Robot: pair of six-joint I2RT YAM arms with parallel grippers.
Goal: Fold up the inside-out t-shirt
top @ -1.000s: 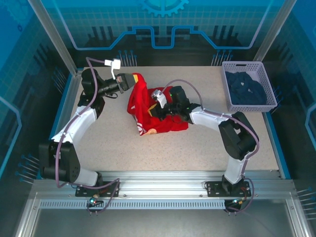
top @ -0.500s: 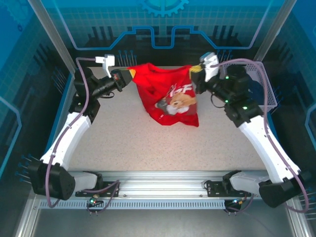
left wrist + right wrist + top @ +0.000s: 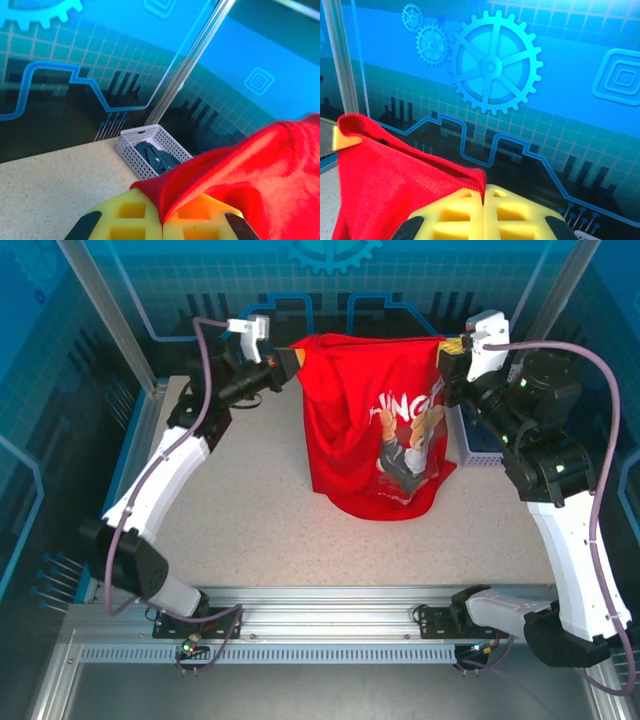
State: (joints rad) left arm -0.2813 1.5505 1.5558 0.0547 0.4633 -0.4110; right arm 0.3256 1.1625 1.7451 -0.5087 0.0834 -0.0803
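So the left gripper (image 3: 290, 362) and right gripper (image 3: 445, 358) each pinch a top corner of the red t-shirt (image 3: 370, 420). I'd lower it evenly, taut, hem first onto the desk (image 3: 250, 525).

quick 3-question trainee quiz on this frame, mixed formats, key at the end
1. True or false: the left gripper stands open beside the t-shirt.
2. Which grips the t-shirt's top edge? A) left gripper alone B) right gripper alone C) both, one at each end
3. Fill in: the white basket holds a dark ____ garment.
Key: 1 false, it is shut on the cloth; 2 C; 3 navy.
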